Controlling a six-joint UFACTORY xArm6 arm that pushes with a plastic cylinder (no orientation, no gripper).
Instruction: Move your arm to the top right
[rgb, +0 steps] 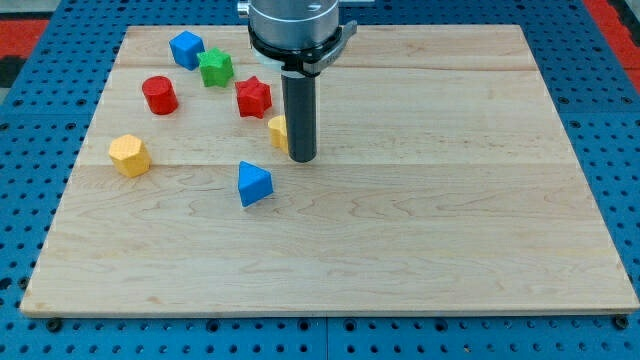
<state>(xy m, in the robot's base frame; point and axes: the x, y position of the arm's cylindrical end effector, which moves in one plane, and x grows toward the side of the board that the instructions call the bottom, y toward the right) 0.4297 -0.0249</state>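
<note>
My tip rests on the wooden board a little left of the board's middle. It stands right against a yellow block, most of which is hidden behind the rod. A red star block lies just up and left of the tip. A blue triangular block lies down and left of it. A green star block, a blue block, a red cylinder and a yellow hexagonal block lie further to the left.
The board sits on a blue perforated table. The arm's grey body hangs over the board's top edge, left of centre.
</note>
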